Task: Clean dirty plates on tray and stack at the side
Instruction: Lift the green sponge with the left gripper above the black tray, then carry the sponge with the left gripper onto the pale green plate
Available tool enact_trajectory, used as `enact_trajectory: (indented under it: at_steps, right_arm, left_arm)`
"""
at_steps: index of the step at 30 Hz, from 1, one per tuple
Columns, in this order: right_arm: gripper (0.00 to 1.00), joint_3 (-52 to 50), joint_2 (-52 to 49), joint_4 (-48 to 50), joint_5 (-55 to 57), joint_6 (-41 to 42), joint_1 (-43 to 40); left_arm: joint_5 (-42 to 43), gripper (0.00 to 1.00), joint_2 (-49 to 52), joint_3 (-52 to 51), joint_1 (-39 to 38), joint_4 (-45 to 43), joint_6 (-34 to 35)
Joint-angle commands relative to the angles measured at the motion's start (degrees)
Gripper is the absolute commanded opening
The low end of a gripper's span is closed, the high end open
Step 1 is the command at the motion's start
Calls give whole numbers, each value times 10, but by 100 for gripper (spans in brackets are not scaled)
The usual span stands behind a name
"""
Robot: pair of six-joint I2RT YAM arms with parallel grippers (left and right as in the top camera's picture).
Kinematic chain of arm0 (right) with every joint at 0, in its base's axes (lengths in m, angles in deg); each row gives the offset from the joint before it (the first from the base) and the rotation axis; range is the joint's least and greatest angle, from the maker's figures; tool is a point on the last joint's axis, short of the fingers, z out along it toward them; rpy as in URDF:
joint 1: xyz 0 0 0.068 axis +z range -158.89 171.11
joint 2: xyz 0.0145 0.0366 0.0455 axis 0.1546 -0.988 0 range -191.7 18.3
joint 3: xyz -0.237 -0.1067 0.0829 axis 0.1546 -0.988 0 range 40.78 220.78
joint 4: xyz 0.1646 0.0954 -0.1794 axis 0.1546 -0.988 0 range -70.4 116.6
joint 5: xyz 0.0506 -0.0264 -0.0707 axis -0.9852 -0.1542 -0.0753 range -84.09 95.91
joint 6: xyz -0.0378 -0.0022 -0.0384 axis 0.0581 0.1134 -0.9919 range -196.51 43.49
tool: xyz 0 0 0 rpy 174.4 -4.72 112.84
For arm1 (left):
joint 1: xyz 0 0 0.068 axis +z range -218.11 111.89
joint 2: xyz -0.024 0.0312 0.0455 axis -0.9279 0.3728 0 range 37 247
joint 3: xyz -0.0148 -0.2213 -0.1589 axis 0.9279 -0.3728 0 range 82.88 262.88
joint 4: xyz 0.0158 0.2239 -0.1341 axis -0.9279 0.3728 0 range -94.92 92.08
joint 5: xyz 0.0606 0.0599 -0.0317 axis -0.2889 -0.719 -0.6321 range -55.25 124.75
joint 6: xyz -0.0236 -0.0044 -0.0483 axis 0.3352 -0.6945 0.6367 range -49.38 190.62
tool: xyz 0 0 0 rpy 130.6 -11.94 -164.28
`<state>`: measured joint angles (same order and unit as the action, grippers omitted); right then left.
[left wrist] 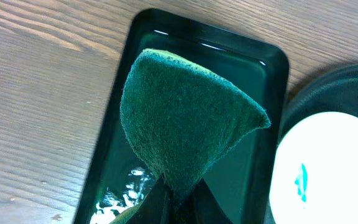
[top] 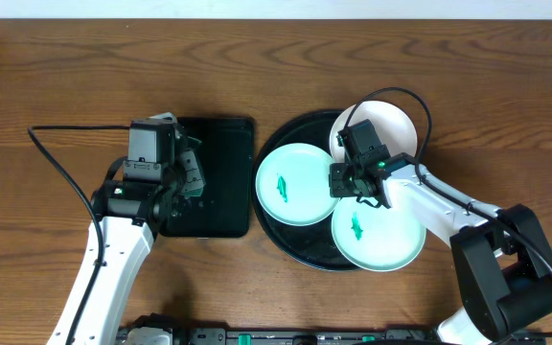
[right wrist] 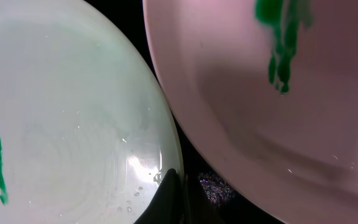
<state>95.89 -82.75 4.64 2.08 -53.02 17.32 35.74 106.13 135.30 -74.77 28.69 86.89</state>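
The left gripper is clamped on the folded green sponge, above the small rectangular tray. The right gripper sits low where three plates meet on the round black tray. I can't tell whether it pinches a rim. I'd steady one plate first, then press the sponge flat onto its smear.
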Motion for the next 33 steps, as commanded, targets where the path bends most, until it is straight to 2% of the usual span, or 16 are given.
enact_trajectory:
  at_steps: [1,6,9,11,17,23,28,30,33]
  right_arm:
    - [1,3,12,-1,10,-4,5]
    - [1,3,12,-1,10,-4,5]
    - [1,3,12,-1,10,-4,5]
    - [1,3,12,-1,10,-4,5]
    - [1,3,12,-1,10,-4,5]
    - [1,3,12,0,10,-4,5]
    - [1,3,12,0,10,-4,5]
    - [1,3,12,1,10,-4,5]
    - [1,3,12,1,10,-4,5]
  left_arm:
    - [-36,7,1,30,-1,0,-10]
    - [-51,7,30,111,-1,65,-12]
    - [-55,7,81,198,-1,130,-12]
    - [-45,7,104,223,-2,142,-12]
    - [32,7,168,227,-2,142,-12]
    - [48,7,234,226,-2,163,-6]
    - [50,7,231,226,-12,142,31]
    - [52,7,226,226,-27,129,61]
    - [73,7,226,226,-60,111,70]
